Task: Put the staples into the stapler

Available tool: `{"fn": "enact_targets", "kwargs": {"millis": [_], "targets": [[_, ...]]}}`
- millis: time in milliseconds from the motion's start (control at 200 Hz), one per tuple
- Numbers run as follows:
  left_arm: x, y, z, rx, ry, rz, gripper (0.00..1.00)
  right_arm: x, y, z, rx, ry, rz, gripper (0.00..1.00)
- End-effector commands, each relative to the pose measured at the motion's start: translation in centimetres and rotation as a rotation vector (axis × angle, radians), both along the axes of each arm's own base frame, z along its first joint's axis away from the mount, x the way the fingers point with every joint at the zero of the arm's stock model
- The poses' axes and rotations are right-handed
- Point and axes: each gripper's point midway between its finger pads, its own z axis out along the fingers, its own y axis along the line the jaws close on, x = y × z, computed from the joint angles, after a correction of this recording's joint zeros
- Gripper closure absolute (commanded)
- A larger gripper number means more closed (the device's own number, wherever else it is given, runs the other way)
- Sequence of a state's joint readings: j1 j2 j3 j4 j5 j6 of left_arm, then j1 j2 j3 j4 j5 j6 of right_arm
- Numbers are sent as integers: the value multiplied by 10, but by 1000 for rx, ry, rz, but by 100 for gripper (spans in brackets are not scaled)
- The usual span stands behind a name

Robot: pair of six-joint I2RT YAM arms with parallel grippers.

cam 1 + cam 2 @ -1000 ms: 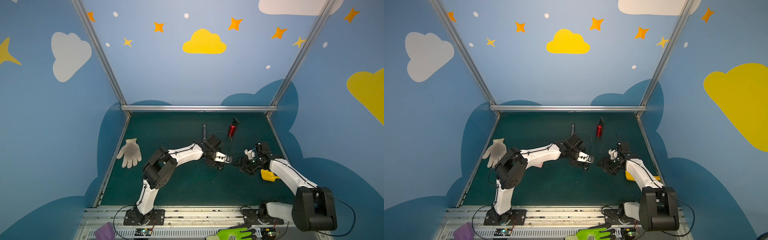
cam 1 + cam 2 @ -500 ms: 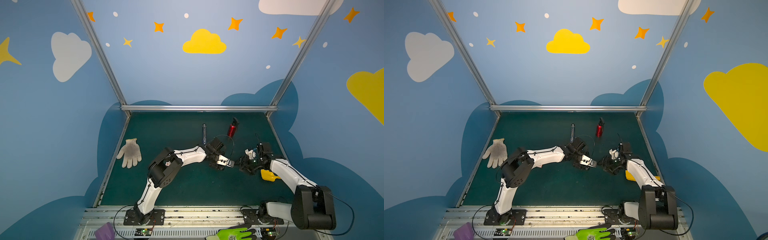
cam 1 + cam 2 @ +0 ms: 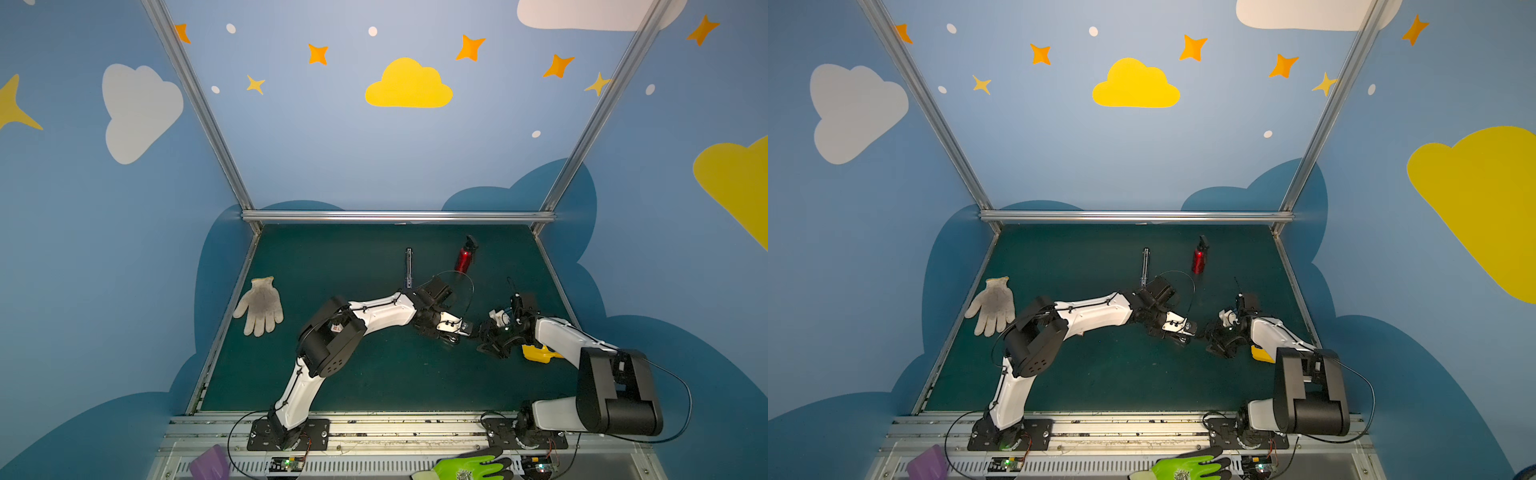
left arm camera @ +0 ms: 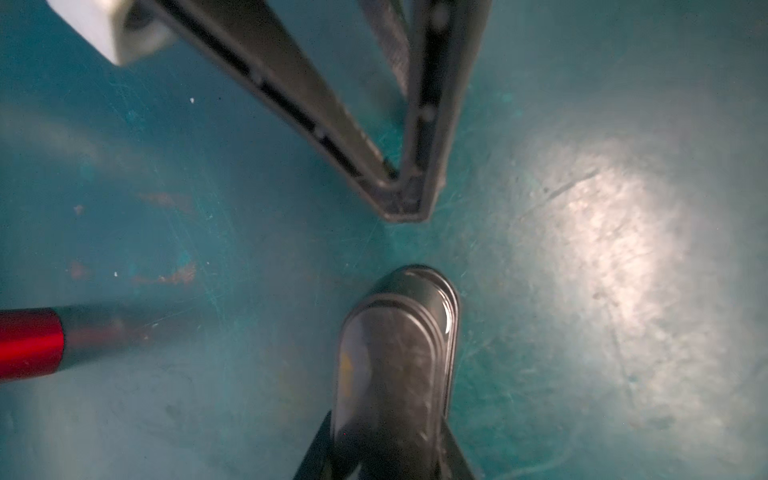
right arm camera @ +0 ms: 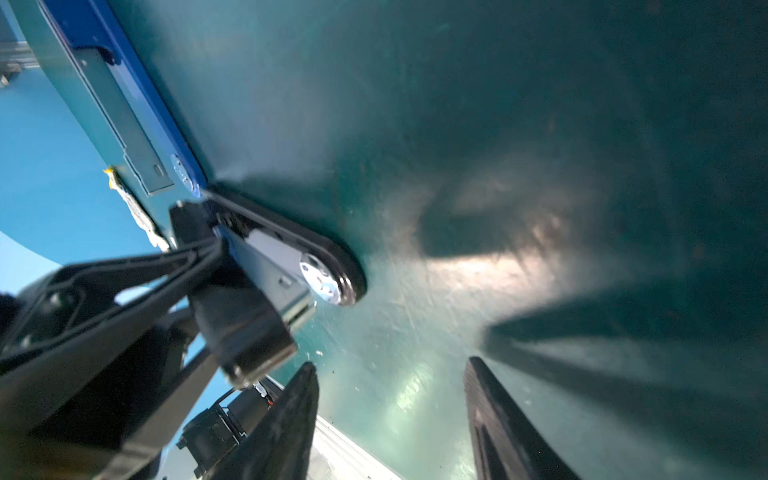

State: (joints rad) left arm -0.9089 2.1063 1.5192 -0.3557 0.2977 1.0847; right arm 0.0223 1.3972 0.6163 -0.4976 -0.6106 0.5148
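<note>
1. Although it is barely made out in both top views, the stapler [image 4: 395,353] is shown black and round-nosed in the left wrist view; it is placed in front of the red bottle [image 3: 462,261], toward the arm bases and well apart from it, and whether it rests on the green table [image 3: 374,374] or just above it cannot be told
2. Its metal magazine and round silver anvil are seen in the right wrist view; the staples cannot be made out in any view
3. The stapler's top arm is pinched by the left gripper [image 3: 465,328], with a finger laid against each side
4. The right gripper [image 5: 390,363] is held spread with nothing between its fingers, likewise in front of the bottle and just right of the stapler's nose, with a gap between the two
5. A long blue-edged tool [image 3: 409,266] with a grey metal inlay is laid flat just left of the bottle
6. A yellow object [image 3: 536,354] is partly covered by the right arm, in front of the bottle and to its right
7. A white knit glove [image 3: 259,305] is spread flat far to the left of the bottle
8. A green glove [image 3: 469,471] and a purple object [image 3: 210,465] are seen at the front rail, farthest from the bottle
</note>
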Motion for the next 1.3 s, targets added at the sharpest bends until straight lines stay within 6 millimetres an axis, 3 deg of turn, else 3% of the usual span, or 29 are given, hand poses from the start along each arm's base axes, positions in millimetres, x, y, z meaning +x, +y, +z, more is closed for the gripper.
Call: {"fn": "enact_targets", "kwargs": {"millis": [0, 270, 471, 666, 1077, 1297], "targets": [[-13, 4, -7, 69, 106, 102, 79, 5, -4, -2, 0, 11, -40, 43], [-5, 15, -8, 204, 186, 371, 82, 23, -1, -6, 54, 29, -67, 48], [-10, 11, 5, 98, 217, 432, 55, 27, -3, -8, 46, 27, -66, 47], [-22, 1, 19, 30, 265, 396, 44, 26, -4, -8, 51, 21, -70, 47], [-26, -26, 40, -60, 341, 377, 44, 26, -4, -8, 65, 19, -74, 47], [-27, -31, 31, -32, 353, 364, 45, 26, -3, -9, 71, 21, -71, 47]]}}
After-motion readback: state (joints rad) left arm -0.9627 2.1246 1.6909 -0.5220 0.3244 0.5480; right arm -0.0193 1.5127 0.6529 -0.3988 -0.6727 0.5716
